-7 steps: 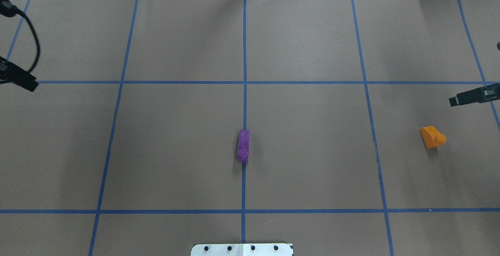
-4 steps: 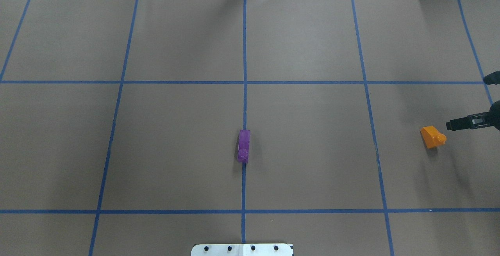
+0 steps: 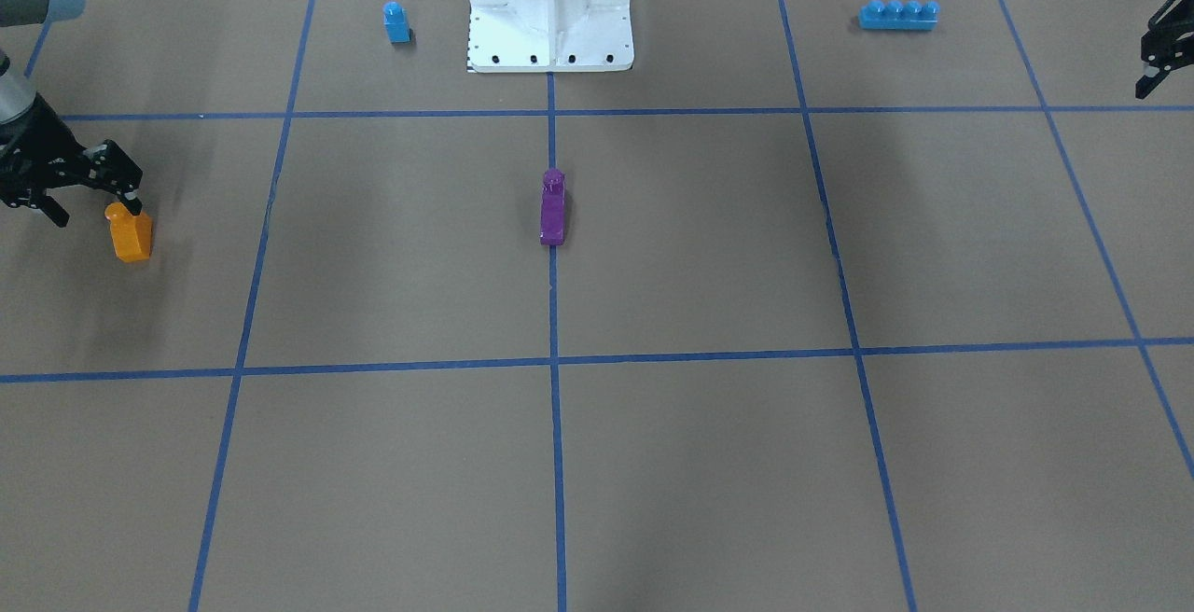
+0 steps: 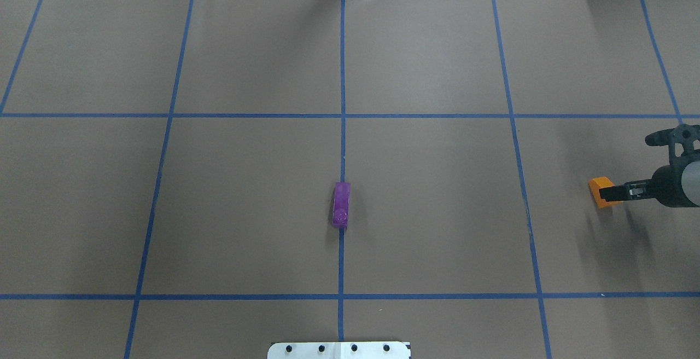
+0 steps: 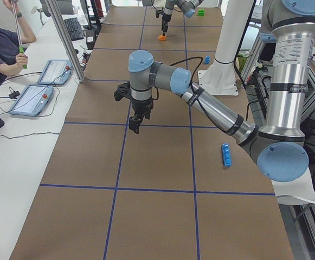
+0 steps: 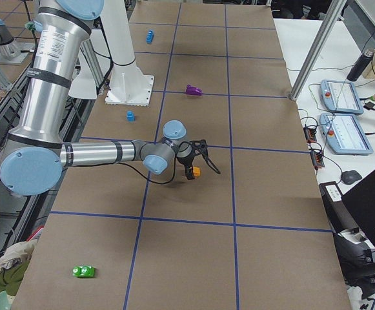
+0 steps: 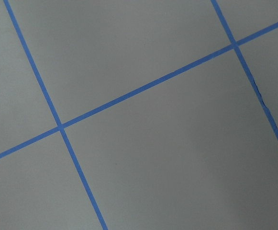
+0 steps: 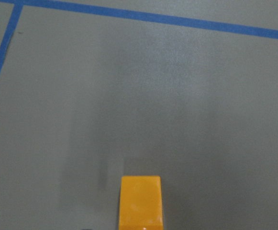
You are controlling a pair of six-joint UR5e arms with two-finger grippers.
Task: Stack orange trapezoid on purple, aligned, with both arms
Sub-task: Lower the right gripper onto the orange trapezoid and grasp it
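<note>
The orange trapezoid (image 4: pixel 597 189) lies at the table's right side; it also shows in the front view (image 3: pixel 131 237) and at the bottom of the right wrist view (image 8: pixel 140 201). My right gripper (image 3: pixel 99 211) is open and hangs over the stud end of the orange trapezoid; in the overhead view the right gripper (image 4: pixel 617 192) covers that end. The purple (image 4: pixel 341 204) lies on the centre line, also seen in the front view (image 3: pixel 552 211). My left gripper (image 3: pixel 1152 71) is far off at the table's left side, cut by the frame edge; it is open.
A blue single-stud brick (image 3: pixel 396 21) and a long blue four-stud brick (image 3: pixel 898 14) lie either side of the white base pedestal (image 3: pixel 550 6). A green brick (image 6: pixel 84 271) lies at the right end. An operator (image 5: pixel 5 49) sits beside the table.
My right gripper has moved toward the robot's side and now sits over the orange trapezoid's stud end. My left gripper has left the overhead view's left edge.
</note>
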